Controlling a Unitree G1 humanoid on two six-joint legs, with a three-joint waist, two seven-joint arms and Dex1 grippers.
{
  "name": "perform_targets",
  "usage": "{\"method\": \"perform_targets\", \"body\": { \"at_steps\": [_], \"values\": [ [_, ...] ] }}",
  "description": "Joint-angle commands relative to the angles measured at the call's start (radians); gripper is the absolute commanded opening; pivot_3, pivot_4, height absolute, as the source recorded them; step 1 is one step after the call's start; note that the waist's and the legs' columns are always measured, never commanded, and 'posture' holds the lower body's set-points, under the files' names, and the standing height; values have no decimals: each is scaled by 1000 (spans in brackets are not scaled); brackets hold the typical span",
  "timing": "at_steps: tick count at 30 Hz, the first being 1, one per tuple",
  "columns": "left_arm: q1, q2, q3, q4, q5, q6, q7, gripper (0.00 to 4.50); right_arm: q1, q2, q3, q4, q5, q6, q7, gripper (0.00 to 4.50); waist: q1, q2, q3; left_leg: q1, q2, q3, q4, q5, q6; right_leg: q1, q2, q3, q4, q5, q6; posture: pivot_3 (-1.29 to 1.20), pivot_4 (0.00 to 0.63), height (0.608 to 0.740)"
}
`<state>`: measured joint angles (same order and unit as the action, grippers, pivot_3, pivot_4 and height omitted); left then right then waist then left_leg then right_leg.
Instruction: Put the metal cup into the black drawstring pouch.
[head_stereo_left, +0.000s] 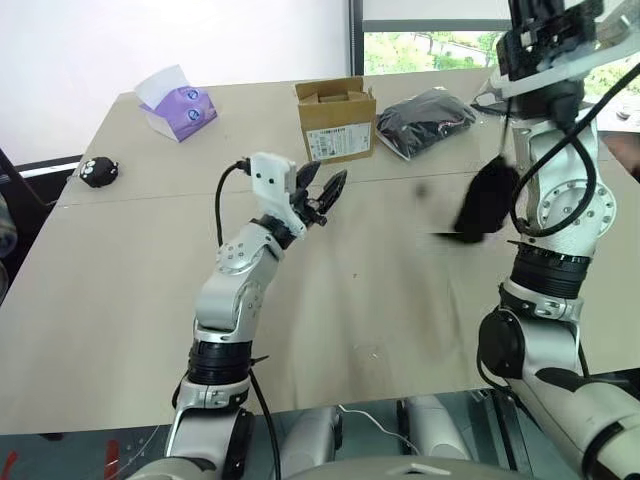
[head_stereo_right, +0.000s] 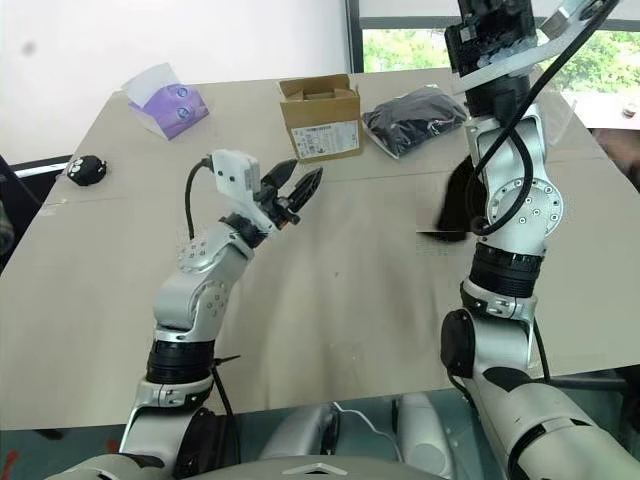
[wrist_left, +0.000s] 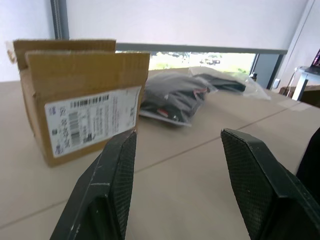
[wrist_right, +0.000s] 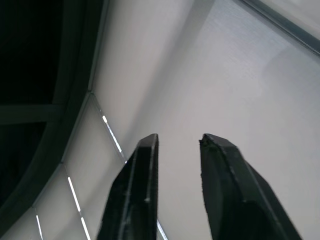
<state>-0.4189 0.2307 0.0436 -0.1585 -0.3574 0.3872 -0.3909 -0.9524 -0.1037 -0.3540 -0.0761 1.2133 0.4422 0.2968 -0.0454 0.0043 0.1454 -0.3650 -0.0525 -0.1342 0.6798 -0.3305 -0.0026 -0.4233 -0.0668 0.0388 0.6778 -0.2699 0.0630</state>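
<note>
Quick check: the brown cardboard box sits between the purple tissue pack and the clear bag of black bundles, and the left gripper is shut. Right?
Not quite. The left gripper is open and empty, as the left wrist view shows. The rest holds: the brown cardboard box sits between the purple tissue pack and the clear bag of black bundles.

The bench (head_stereo_left: 350, 330) lies bare at centre, with a cardboard box (head_stereo_left: 335, 120) and bagged black bundle (head_stereo_left: 425, 120) crowding twelve o'clock.
</note>
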Motion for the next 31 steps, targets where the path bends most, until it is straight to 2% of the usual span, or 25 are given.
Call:
{"method": "perform_targets", "body": {
  "at_steps": [1,5,10,15,16,19,21,24,27,31],
  "values": [
    [31,32,32,-60,-26,1,-27,2769,-3,-16,-4,-46,30,8,14,2719,0,0,0,0,0,0,0,0,0,0,0,0,0,0,0,0,150,740],
    [149,110,50,-153,-70,37,-100,2769,21,-35,-36,-53,64,21,-1,4478,-2,0,0,0,0,0,0,0,0,0,0,0,0,0,0,0,150,740],
    [348,211,93,-246,-114,51,-184,2769,196,-156,-33,-112,79,129,38,4478,5,0,0,0,1,-1,-2,0,0,0,-1,-1,-2,0,0,0,150,740],
    [538,268,119,-303,-84,7,-217,2769,586,-396,-18,-156,-31,229,270,4478,18,0,0,-1,0,-3,-2,0,0,2,-2,0,-6,0,0,0,150,740],
    [582,269,123,-324,-86,6,-216,2769,685,-449,2,-160,-109,209,324,4478,20,0,1,-1,0,-2,-3,0,1,2,-2,0,-7,0,0,0,150,740],
    [683,263,108,-394,-90,11,-210,2769,969,-565,71,-155,-367,-16,617,4478,32,0,1,0,1,-1,-5,-1,1,4,-2,-1,-9,0,0,0,150,740],
    [726,259,102,-425,-87,5,-204,2769,1080,-614,63,-102,-436,-100,744,4478,31,1,1,2,1,0,-6,-1,1,4,-1,-1,-9,0,0,0,150,740],
    [785,262,97,-442,-62,-21,-204,2769,1172,-637,23,22,-508,-257,913,4478,30,-1,3,10,2,3,-7,-2,4,13,0,1,-11,0,0,0,150,740],
    [840,250,96,-452,-56,-37,-200,2769,1191,-682,38,179,-626,-445,1047,4478,29,-3,7,23,4,4,-10,-4,7,27,3,2,-17,0,0,0,150,740],
    [887,256,95,-433,-33,-75,-218,2769,1120,-673,31,308,-659,-555,1096,4478,28,-5,8,24,5,4,-10,-4,6,27,4,2,-17,0,0,0,150,740]
  ]
}}
